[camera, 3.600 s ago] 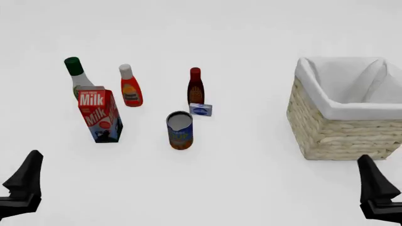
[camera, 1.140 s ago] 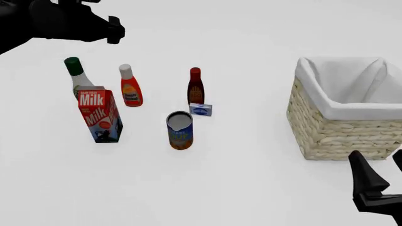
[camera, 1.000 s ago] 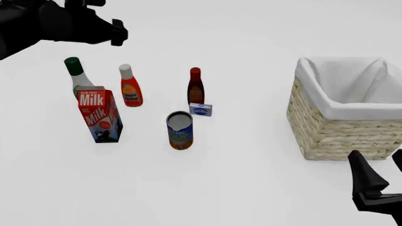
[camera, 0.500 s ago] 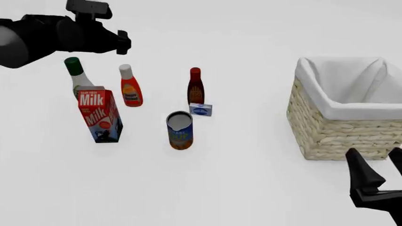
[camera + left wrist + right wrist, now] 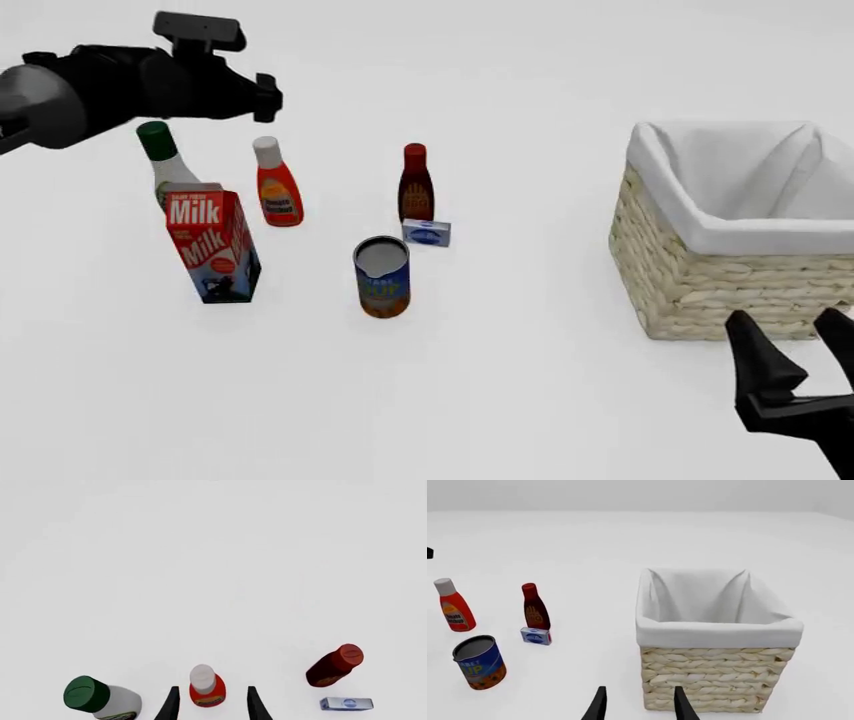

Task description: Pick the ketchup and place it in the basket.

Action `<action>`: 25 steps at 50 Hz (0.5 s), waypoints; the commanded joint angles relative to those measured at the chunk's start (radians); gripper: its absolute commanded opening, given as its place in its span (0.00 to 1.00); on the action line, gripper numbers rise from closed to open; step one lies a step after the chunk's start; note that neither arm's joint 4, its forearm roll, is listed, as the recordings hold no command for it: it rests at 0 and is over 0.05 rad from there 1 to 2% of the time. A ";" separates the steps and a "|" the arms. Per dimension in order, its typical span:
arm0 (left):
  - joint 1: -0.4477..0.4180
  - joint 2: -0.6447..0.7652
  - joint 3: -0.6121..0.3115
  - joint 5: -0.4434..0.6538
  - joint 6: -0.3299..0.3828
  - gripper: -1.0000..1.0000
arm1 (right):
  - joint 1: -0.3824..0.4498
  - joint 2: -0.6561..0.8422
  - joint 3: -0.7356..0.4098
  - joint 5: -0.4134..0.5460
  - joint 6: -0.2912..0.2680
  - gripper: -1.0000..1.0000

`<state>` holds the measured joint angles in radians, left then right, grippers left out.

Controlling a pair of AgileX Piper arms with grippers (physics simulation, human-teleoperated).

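Note:
The ketchup [image 5: 278, 190] is a bright red squeeze bottle with a white cap, standing upright at the table's back left. My left gripper [image 5: 263, 98] hangs open in the air above and just behind it. In the left wrist view the ketchup [image 5: 207, 690] shows from above between the two spread fingers [image 5: 171, 706] of that gripper [image 5: 212, 707], untouched. The basket [image 5: 707, 290], woven straw with a white lining, stands at the right and nothing shows inside it. Low at the front right, near the basket's corner, my right gripper [image 5: 787, 340] is open and holds nothing; its view shows the basket [image 5: 714, 685] and the ketchup [image 5: 454, 611].
A milk carton [image 5: 210, 245] and a green-capped bottle [image 5: 163, 160] stand just left of the ketchup. A dark red-brown bottle [image 5: 415, 185], a small blue box [image 5: 427, 233] and an open can [image 5: 382, 277] lie between the ketchup and the basket.
My left arm rose from the front left corner, swung over the back left and has come down and rightward above the ketchup. The right gripper has crept slightly left.

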<state>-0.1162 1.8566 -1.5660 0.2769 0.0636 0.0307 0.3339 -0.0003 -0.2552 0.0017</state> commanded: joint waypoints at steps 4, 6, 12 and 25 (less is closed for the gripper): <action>0.006 0.047 -0.021 -0.019 0.004 1.00 | 0.002 0.034 0.000 -0.024 0.002 1.00; 0.010 0.050 -0.021 -0.022 0.006 1.00 | 0.004 0.043 0.000 -0.031 0.001 1.00; 0.013 0.059 -0.026 -0.023 0.001 1.00 | 0.004 0.046 0.000 -0.033 0.002 1.00; 0.014 0.080 -0.026 -0.037 -0.001 1.00 | 0.002 0.051 0.000 -0.035 0.002 1.00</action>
<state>-0.1045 1.9187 -1.5884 0.2487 0.0654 0.0332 0.3762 -0.0002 -0.2846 0.0030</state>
